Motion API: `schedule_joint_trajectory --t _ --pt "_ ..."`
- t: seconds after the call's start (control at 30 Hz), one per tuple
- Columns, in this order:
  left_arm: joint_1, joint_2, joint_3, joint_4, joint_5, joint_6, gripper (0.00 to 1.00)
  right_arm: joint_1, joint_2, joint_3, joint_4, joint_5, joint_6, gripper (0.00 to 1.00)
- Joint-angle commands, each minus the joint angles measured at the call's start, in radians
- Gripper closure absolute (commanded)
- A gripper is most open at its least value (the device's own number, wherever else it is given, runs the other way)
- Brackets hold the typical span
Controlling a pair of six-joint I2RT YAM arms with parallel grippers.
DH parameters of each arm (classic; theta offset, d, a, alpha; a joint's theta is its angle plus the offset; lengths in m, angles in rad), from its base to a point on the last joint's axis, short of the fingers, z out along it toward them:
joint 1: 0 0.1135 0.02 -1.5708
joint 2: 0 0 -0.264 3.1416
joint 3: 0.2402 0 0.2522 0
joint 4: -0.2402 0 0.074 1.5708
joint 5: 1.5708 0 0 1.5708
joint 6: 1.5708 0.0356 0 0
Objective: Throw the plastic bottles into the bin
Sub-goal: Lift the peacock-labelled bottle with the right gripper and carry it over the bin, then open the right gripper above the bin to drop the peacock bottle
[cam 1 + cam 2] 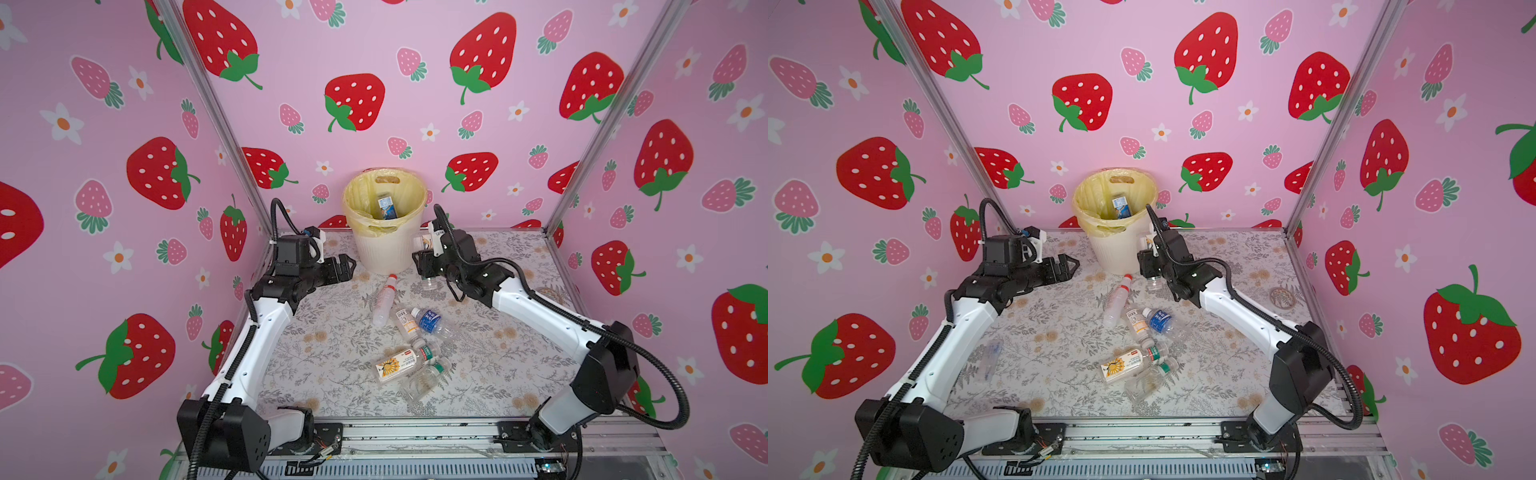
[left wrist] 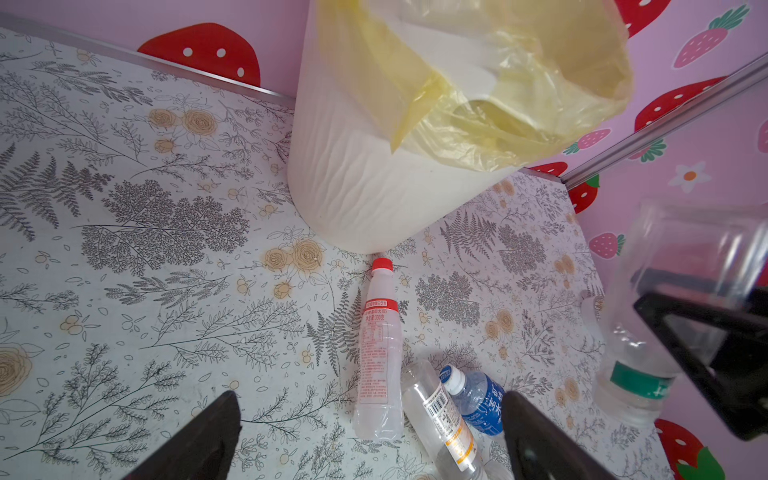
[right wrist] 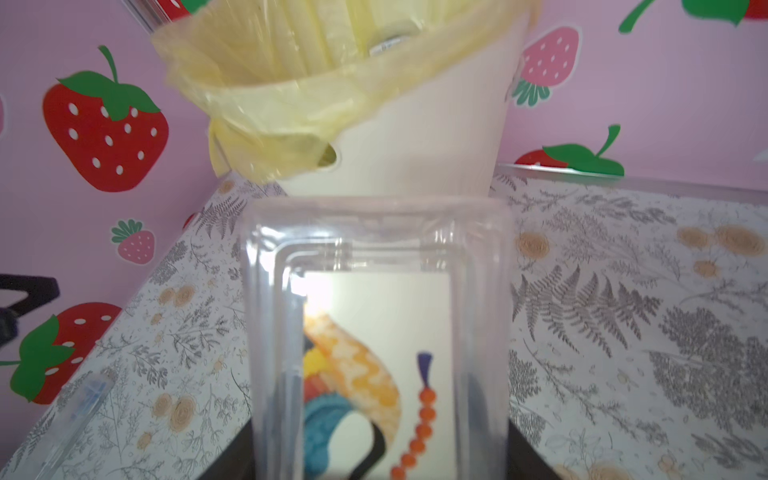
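Right gripper [image 1: 420, 262]: fingers closed partway on a clear square-sided bottle [image 3: 374, 332] with a picture label; the grip is across its body; green-banded neck points down below the fingers, base above them.
Bin [image 1: 382, 253]: cream wall just beyond the right fingertips; rim and yellow liner [image 1: 361, 195] stand higher than those fingers; whether the held bottle touches the wall, cannot tell.
Left gripper [image 1: 348, 266]: fingers spread as wide as they go; nothing between them; it hovers over the table [image 1: 324, 357] on the bin's other side.
Below the left fingers: red-capped bottle [image 2: 378, 353] lying flat, cap just beside the bin's foot; barcode-label bottle [image 2: 440, 415] and blue-label bottle [image 2: 478, 399] lie side by side, nearer one fingertip.
Behind both sets of fingers, toward the arm bases: green-banded sunflower-label bottle [image 1: 395, 365] and green-capped clear bottle [image 1: 424, 380], bunched together; a lone clear bottle [image 1: 990, 357] beside the left forearm.
Done: one binned bottle [image 1: 387, 208] shows inside the liner; anything beneath it is hidden.
Left: six on the table; one in the right fingers, not yet over the opening.
Progress, judged: early; most of the work remains.
Next, judged: the held bottle needs raising clear of the rim before release; the slack liner could snag it.
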Motion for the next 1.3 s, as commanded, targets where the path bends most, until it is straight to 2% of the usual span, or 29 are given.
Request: schedule_joint_trajectory --t 0.0,0.2,0.3,0.7,0.93,1.13,1.27 --pt "0.012 -0.007 -0.012 0.000 -0.004 -0.004 0.01 -0.007 0.036 0.169 0.017 -0.026 -0.079 0.41" --pt "0.018 0.004 -0.013 0.001 -0.004 -0.003 0.01 -0.014 0.107 0.338 0.024 -0.019 -0.123 0.41" --pt "0.022 0.000 -0.010 -0.013 -0.032 0.006 0.01 -0.016 0.101 0.358 0.042 -0.051 -0.119 0.41" --pt "0.034 0.013 0.000 -0.008 0.028 -0.016 0.01 -0.015 -0.164 0.001 0.220 -0.024 -0.095 0.40" --pt "0.040 0.022 0.005 -0.007 0.048 -0.026 0.01 -0.016 -0.216 -0.107 0.270 -0.049 -0.069 0.40" --pt "0.041 0.018 0.007 -0.017 0.030 -0.019 0.01 -0.015 -0.095 0.056 0.253 -0.078 -0.103 0.39" --pt "0.044 0.014 0.007 -0.013 0.035 -0.023 0.01 -0.017 0.093 0.315 0.247 -0.095 -0.171 0.37"
